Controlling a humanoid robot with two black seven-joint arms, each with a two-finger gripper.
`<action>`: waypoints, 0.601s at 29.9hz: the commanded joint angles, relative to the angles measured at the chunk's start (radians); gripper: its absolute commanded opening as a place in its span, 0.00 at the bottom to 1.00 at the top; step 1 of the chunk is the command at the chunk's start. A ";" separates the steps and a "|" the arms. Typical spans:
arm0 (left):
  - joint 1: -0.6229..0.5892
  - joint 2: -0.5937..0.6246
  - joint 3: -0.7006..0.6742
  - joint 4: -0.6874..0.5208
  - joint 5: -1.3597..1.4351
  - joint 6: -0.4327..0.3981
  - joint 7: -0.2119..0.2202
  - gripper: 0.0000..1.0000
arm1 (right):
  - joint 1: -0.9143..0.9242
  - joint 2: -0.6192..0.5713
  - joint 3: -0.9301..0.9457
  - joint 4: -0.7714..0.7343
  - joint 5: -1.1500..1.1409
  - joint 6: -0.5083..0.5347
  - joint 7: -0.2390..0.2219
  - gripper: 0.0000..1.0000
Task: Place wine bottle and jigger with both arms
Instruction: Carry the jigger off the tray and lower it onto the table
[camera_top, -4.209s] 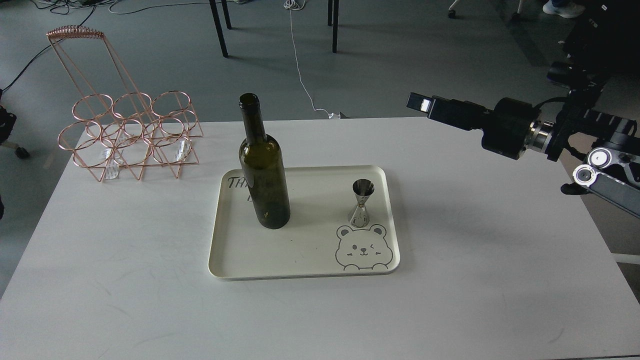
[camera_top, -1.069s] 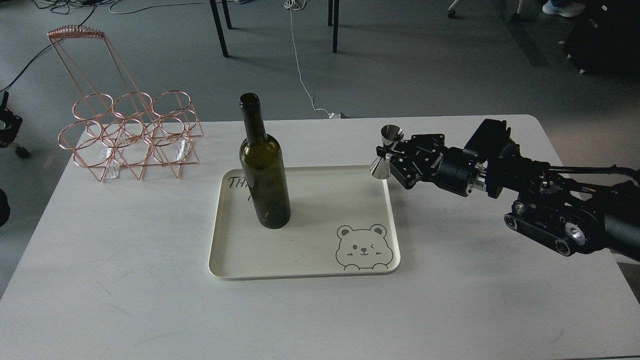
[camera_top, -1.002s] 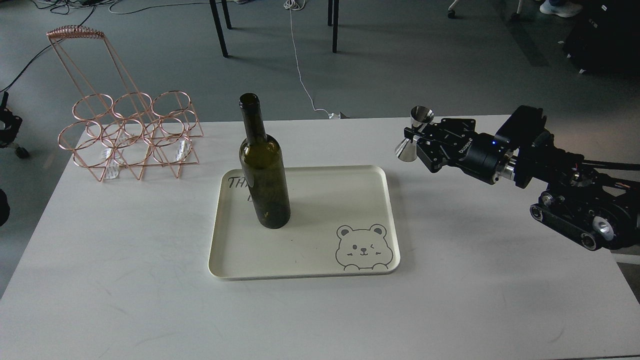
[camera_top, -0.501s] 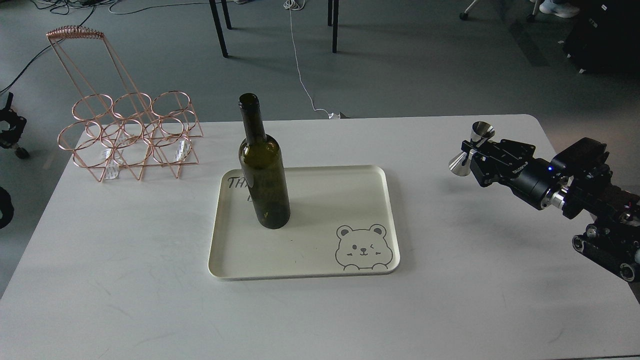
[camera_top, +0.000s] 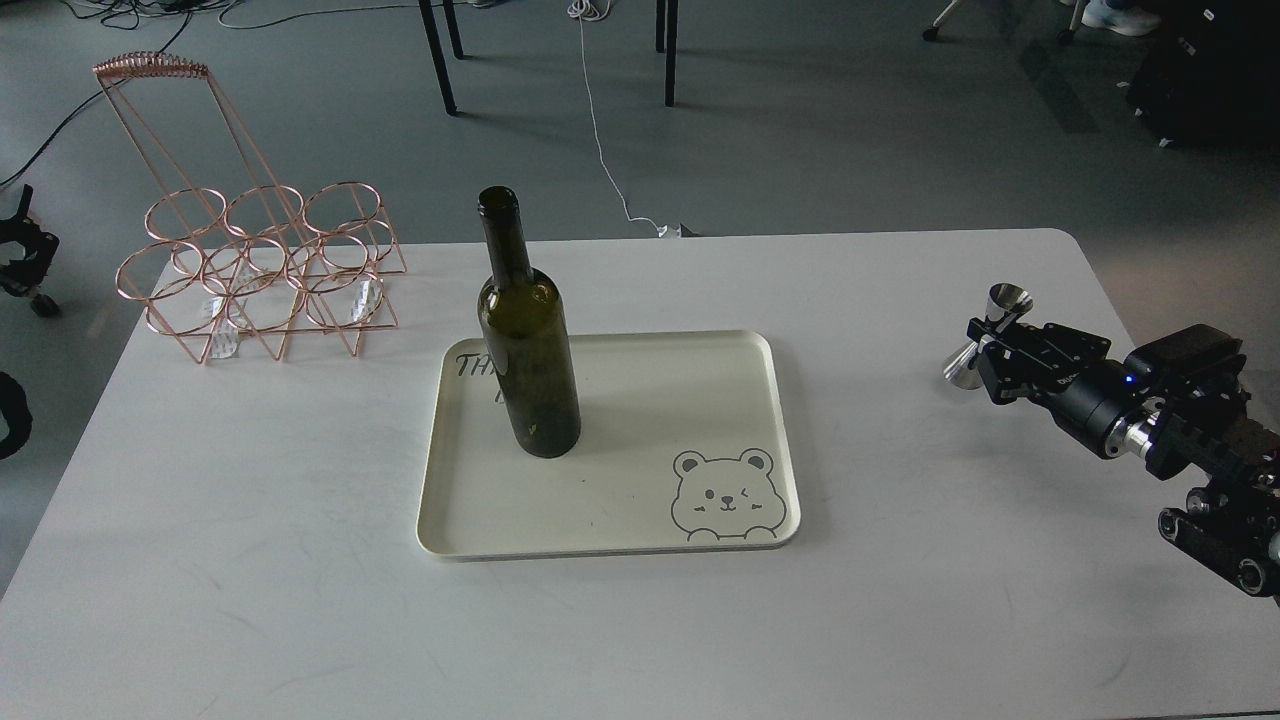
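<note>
The wine bottle (camera_top: 528, 360) is dark olive-green and stands upright on the left half of the cream tray (camera_top: 650, 400). My right gripper (camera_top: 987, 336) is shut on the waist of the steel jigger (camera_top: 963, 369). It holds the jigger tilted, low over the white table, well to the right of the tray. I cannot tell if the jigger's base touches the table. A dark part of my left arm (camera_top: 20, 255) shows at the left edge, off the table, too small to tell its fingers apart.
A copper wire bottle rack (camera_top: 255, 270) stands at the table's back left corner. The tray has a bear drawing (camera_top: 723, 497) at its front right. The table's right edge (camera_top: 1120, 310) lies close behind the right gripper. Chair legs and cables are on the floor beyond.
My right gripper took the jigger off the tray, lifted it, carried it right and lowered it toward the table. The bottle has not moved. The left arm shifted slightly at the edge.
</note>
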 joint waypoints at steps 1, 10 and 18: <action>0.001 -0.001 0.002 0.000 0.000 0.000 0.000 0.99 | -0.011 0.019 -0.008 -0.013 0.000 0.000 0.000 0.11; 0.001 -0.003 0.002 0.000 0.000 0.000 0.000 0.99 | -0.015 0.020 -0.008 -0.010 0.000 0.000 0.000 0.36; 0.000 0.004 0.002 0.000 0.000 0.000 0.000 0.99 | -0.015 0.020 -0.011 -0.004 0.000 0.000 0.000 0.55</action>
